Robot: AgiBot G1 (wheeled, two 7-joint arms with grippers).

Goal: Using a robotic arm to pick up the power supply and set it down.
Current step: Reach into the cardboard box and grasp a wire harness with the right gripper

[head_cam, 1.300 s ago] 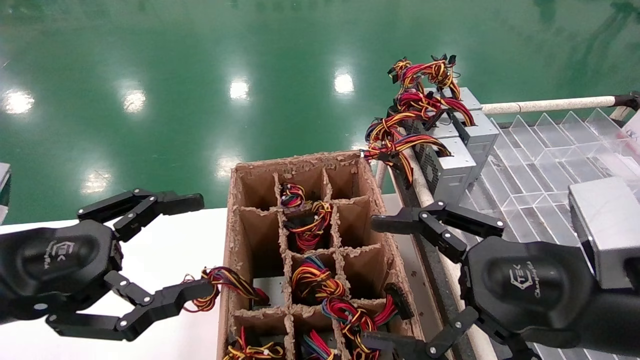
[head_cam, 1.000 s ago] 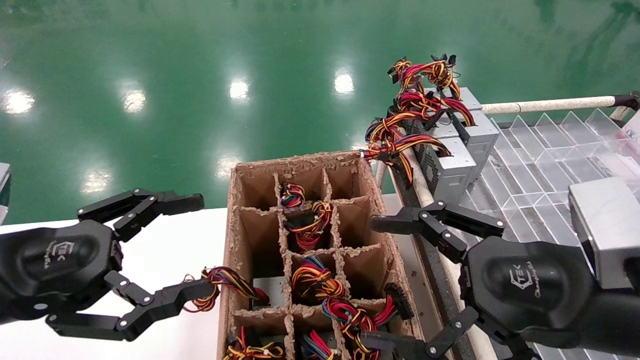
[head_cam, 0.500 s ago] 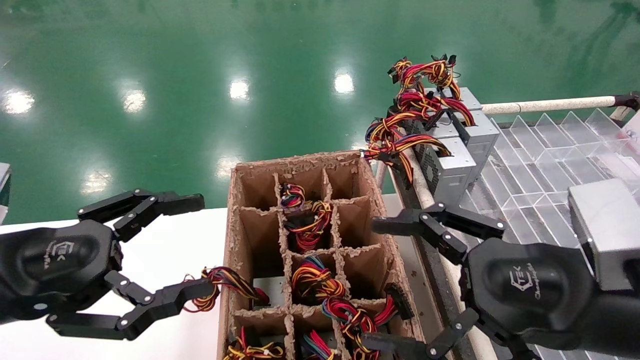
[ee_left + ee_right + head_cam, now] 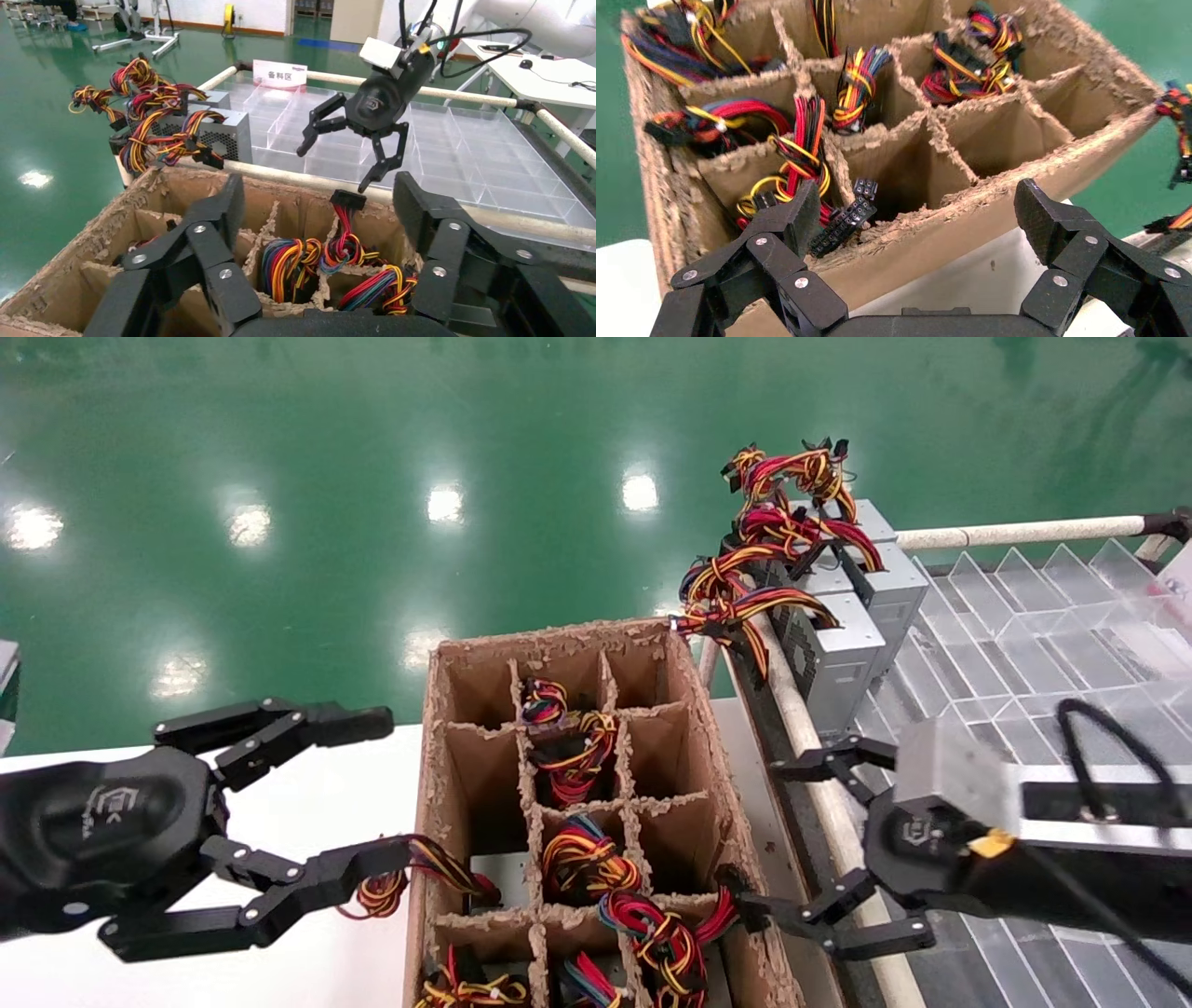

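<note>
Our right gripper (image 4: 799, 850) has rolled over since before, jaws spread at the cardboard box's (image 4: 438, 803) four o'clock rim; power supply (image 4: 843, 658) sits at one o'clock. Left gripper (image 4: 321, 798) spread, starting to close.

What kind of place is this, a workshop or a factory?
Probably a factory floor or assembly hall: a glossy green floor, a divided cardboard box full of wired power supplies, more power supplies lined up on a clear-tray rack, and a sign in Chinese.
</note>
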